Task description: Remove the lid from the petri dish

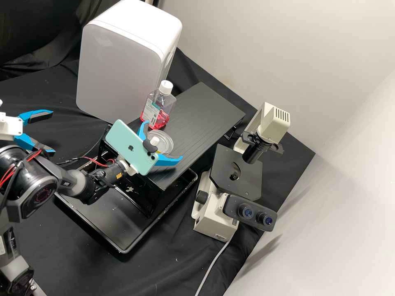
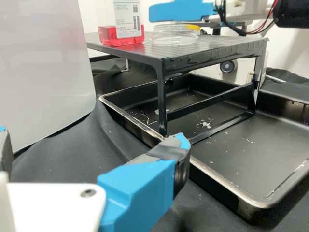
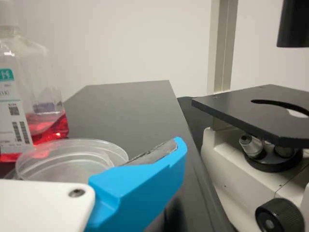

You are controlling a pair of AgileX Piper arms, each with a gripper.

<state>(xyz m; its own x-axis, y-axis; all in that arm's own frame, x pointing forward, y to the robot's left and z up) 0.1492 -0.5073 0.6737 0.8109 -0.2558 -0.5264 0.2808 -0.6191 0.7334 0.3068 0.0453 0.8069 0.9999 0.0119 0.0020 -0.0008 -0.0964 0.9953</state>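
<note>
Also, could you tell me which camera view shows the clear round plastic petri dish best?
The right wrist view: the clear round plastic petri dish sits close, its rim plain. The high view shows it small, partly behind the right gripper; the left wrist view shows it edge-on, far off.

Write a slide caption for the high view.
Right tool open at the petri dish on the raised black platform, beside a bottle of red liquid; left tool open, well apart.
</note>
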